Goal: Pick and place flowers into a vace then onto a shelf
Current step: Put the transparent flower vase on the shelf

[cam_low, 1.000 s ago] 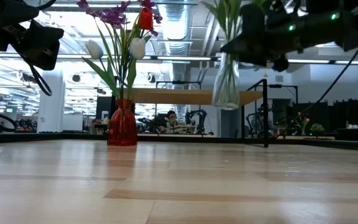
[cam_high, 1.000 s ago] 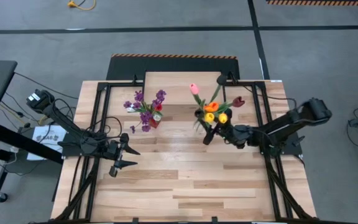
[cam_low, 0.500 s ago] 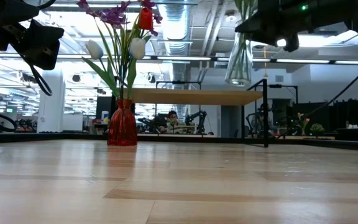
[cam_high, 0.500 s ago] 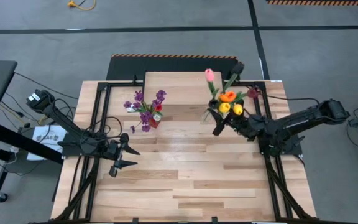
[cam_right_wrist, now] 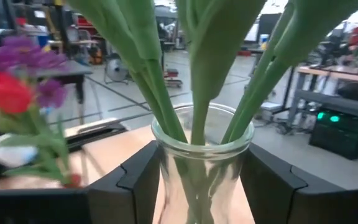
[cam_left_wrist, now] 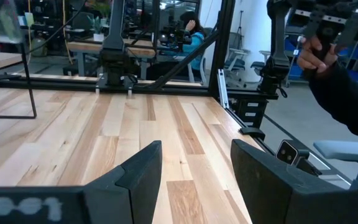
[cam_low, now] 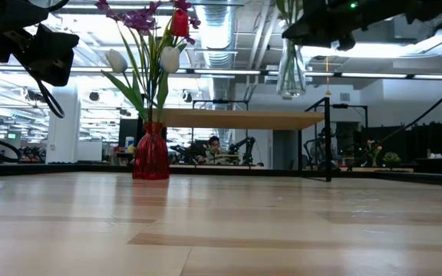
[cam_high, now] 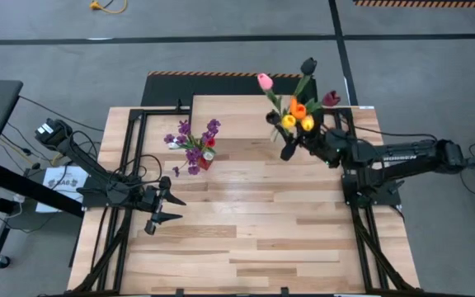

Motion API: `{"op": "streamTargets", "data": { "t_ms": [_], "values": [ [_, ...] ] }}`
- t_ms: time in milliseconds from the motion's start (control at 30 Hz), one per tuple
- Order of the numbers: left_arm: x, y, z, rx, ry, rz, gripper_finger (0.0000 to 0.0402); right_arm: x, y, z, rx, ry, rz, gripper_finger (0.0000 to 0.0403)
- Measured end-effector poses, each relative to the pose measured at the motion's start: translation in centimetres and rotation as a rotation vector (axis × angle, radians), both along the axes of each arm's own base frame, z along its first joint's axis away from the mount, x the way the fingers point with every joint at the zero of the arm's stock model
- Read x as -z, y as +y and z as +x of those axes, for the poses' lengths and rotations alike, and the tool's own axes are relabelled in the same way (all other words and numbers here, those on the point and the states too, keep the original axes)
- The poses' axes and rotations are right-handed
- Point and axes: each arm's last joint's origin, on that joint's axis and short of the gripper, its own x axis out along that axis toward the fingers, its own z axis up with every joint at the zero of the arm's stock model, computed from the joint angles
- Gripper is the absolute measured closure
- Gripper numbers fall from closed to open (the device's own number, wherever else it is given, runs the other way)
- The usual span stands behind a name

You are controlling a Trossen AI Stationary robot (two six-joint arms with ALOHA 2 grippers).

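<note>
Right gripper: the right gripper (cam_right_wrist: 197,180), at the bottom centre of its wrist view, is clamped around the body of the clear glass vase (cam_low: 291,69); its two dark fingers (cam_right_wrist: 138,180) press the glass on either side.

Vase contents: green-stemmed tulips in pink, orange, yellow and dark maroon (cam_high: 297,111) stand in the vase, blooms fanned out above the rim.

Vase position: in the low view the vase hangs upright in the upper right of centre, clear of the bench and above the level of the shelf top. In the high view it sits right of centre in the upper third, over the near right part of the shelf.

Shelf: the small raised light-wood board on thin black legs (cam_high: 229,106) lies at the far edge of the plank bench (cam_high: 246,231); its bare surface stretches leftward from the vase in the high view.

Key relation: the shelf top lies below and slightly beyond the held vase, whose long axis is vertical. By my judgement the next move is a short reach forward and a straight lowering.

Nearer arm: the right arm; it carries the load beside the shelf.

Left gripper: the left gripper (cam_high: 162,211) waits open and empty at the left of the bench, well apart from the shelf.

Red vase: a red glass vase with purple sprigs (cam_high: 198,148) stands on the bench just before the shelf's left part.
</note>
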Motion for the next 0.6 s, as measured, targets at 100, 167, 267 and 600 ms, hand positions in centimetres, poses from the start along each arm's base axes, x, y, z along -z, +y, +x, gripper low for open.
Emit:
{"op": "streamTargets", "data": {
  "t_ms": [100, 167, 267, 600],
  "values": [
    [0.0, 0.0, 0.0, 0.0, 0.001, 0.0, 0.0219, -0.6, -1.1, -0.1, 0.03, 0.01, -0.006, 0.0211],
    [0.0, 0.0, 0.0, 0.0, 0.001, 0.0, 0.0219, -0.6, -1.9, -0.2, 0.039, 0.016, -0.004, 0.0204],
    [0.0, 0.0, 0.0, 0.001, 0.001, 0.0, 0.0219, -0.5, -3.2, -0.5, 0.042, 0.006, 0.016, 0.0208],
    [0.0, 0.0, 0.0, 0.0, 0.001, 0.0, 0.0219, 1.1, -7.2, -0.2, 0.07, 0.043, 0.067, 0.0203]
  ]
}}
